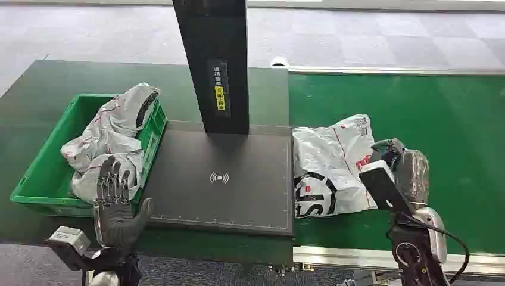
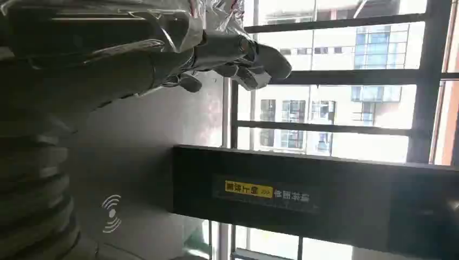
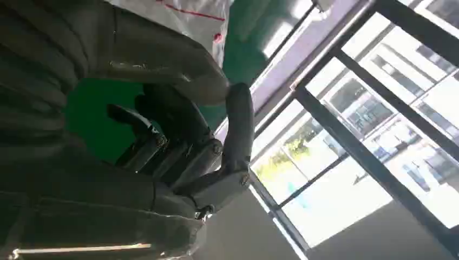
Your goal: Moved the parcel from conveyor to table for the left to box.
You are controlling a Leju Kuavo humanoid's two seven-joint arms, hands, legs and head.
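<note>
Parcel (image 1: 329,168) on the conveyor (image 1: 452,119), beside the right hand (image 1: 398,159).
Right hand: fingers curled, grip indiscernible. Left hand (image 1: 116,205): raised, fingers spread, holding nothing.

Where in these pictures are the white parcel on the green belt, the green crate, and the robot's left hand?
parcel (image 1: 326,164): head view, middle of the white bag.
green crate (image 1: 37,179): head view, its near left wall.
left hand (image 1: 116,208): head view, on the dark palm, fingers spread upward.
</note>
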